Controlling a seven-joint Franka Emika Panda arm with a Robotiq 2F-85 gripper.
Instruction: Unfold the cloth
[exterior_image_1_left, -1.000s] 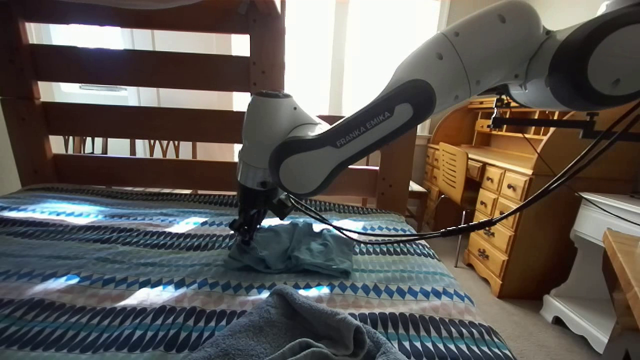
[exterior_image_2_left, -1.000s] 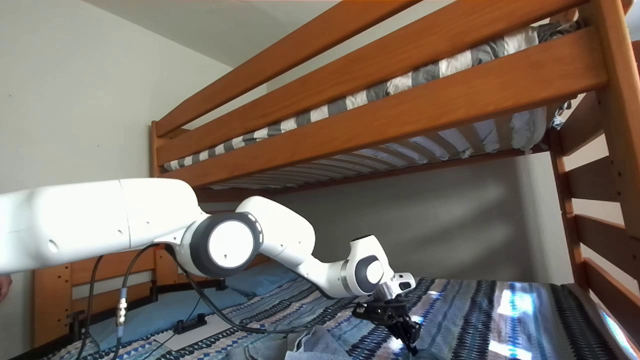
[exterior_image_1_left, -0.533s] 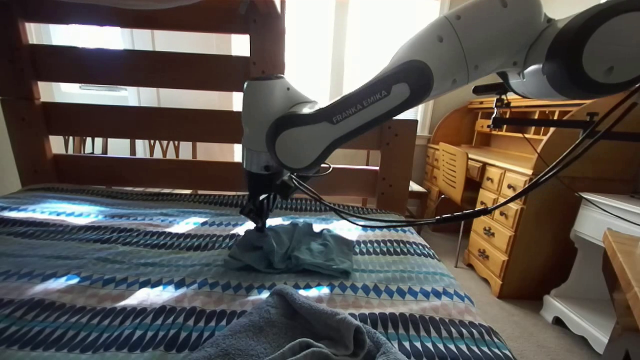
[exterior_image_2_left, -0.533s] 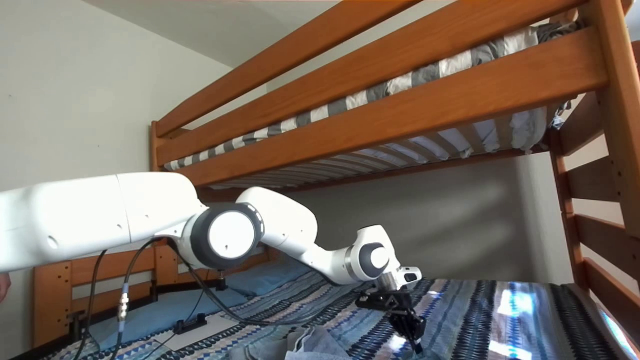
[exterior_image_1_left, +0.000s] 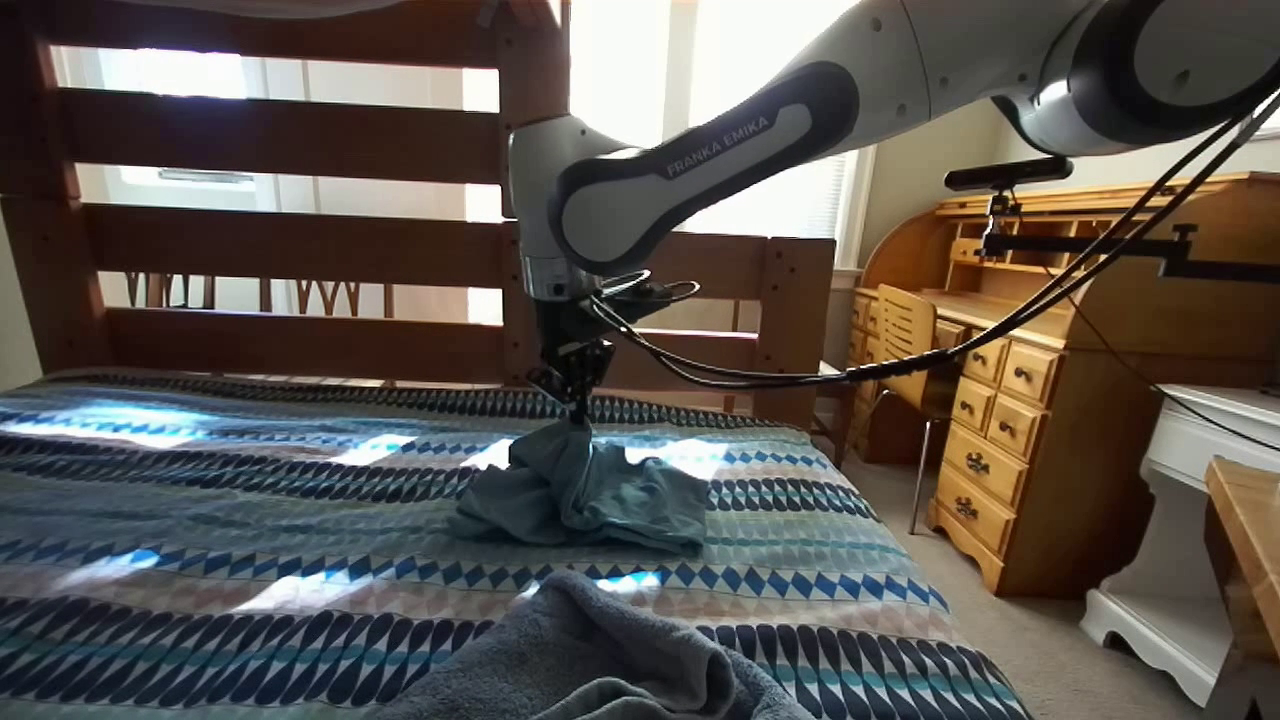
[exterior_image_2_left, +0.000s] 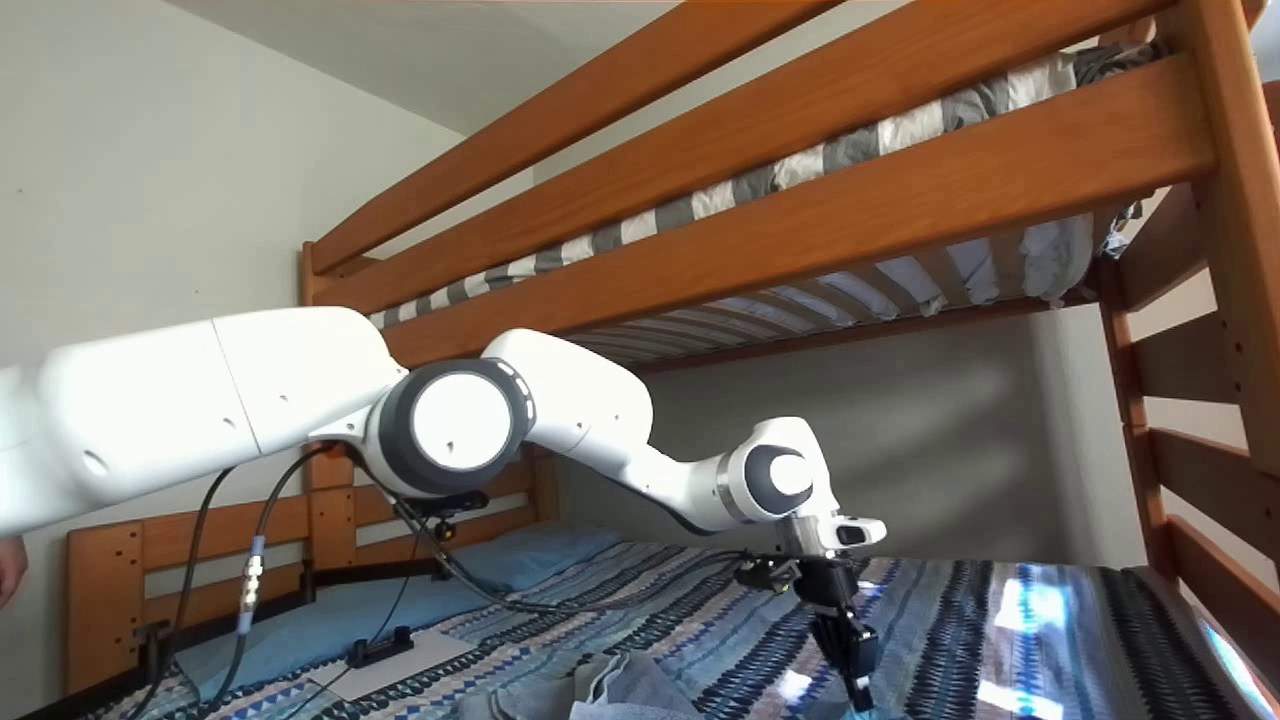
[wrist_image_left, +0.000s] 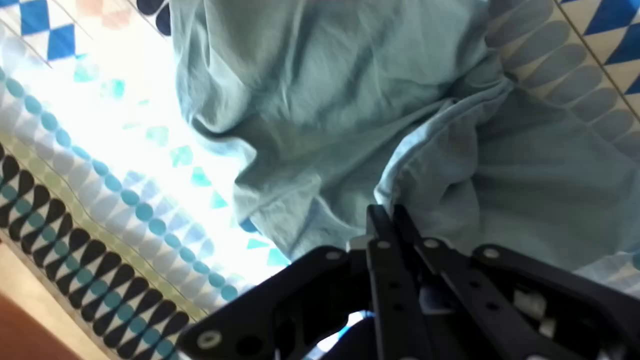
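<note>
The teal cloth (exterior_image_1_left: 630, 500) lies rumpled in a heap on the bedspread in an exterior view. One fold of it is pulled up into a peak below my gripper (exterior_image_1_left: 578, 415). In the wrist view the cloth (wrist_image_left: 310, 95) fills the middle, and a hemmed fold runs down between the fingertips of my gripper (wrist_image_left: 390, 210). The fingers are nearly together, shut on this fold. The rest of the cloth still rests on the bed. In an exterior view my gripper (exterior_image_2_left: 860, 700) is at the bottom edge, where almost all of the cloth is out of frame.
The striped blue-and-white bedspread (exterior_image_1_left: 250, 520) lies under the cloth. A grey fabric mound (exterior_image_1_left: 600, 660) lies nearer the camera and also shows in an exterior view (exterior_image_2_left: 630, 690). A wooden bed frame (exterior_image_1_left: 300, 245) stands behind, and an upper bunk (exterior_image_2_left: 760, 230) hangs above the bed.
My gripper has risen and moved to the right in an exterior view. It has drawn a fold of the cloth up into a peak. The grey mound has not moved.
</note>
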